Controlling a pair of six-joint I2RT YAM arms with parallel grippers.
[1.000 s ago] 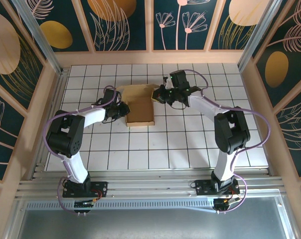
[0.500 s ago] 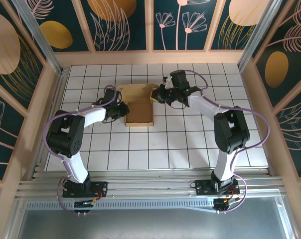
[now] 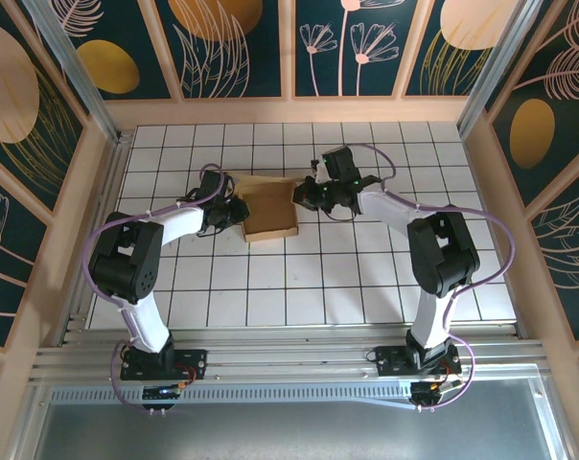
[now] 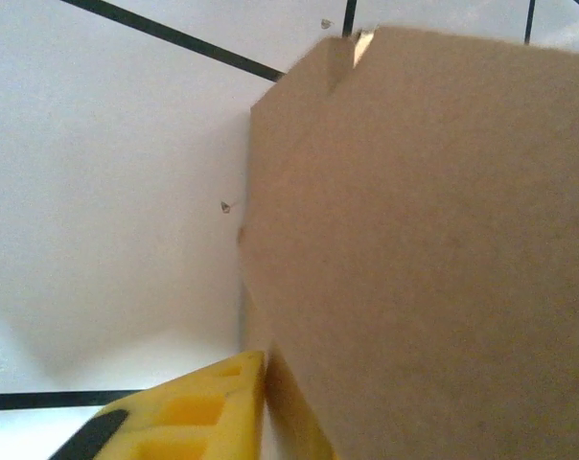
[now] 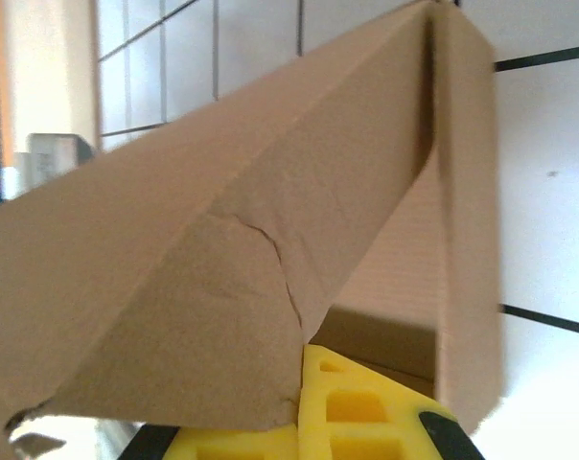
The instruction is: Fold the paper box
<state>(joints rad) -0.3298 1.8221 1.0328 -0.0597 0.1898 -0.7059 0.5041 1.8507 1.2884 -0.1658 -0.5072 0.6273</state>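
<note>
The paper box (image 3: 270,209) is a brown cardboard tray on the white gridded table, between my two arms. My left gripper (image 3: 239,212) is at its left wall. In the left wrist view one yellow finger (image 4: 189,410) presses the outside of the wall (image 4: 424,240); the other finger is hidden behind the cardboard. My right gripper (image 3: 307,192) is at the box's back right corner. In the right wrist view its yellow fingers (image 5: 366,412) are together on the edge of a creased flap (image 5: 203,335), which leans over the tray's inside.
The table (image 3: 366,278) is boxed in by wooden side rails (image 3: 486,192) and a back rail (image 3: 289,110). Open grid lies in front of the box and to the right of my right arm.
The right gripper has come nearer and slightly left with the flap. The back panel, already lifted off the table before, now stands folded up over the tray. The left gripper has stayed at the left wall.
</note>
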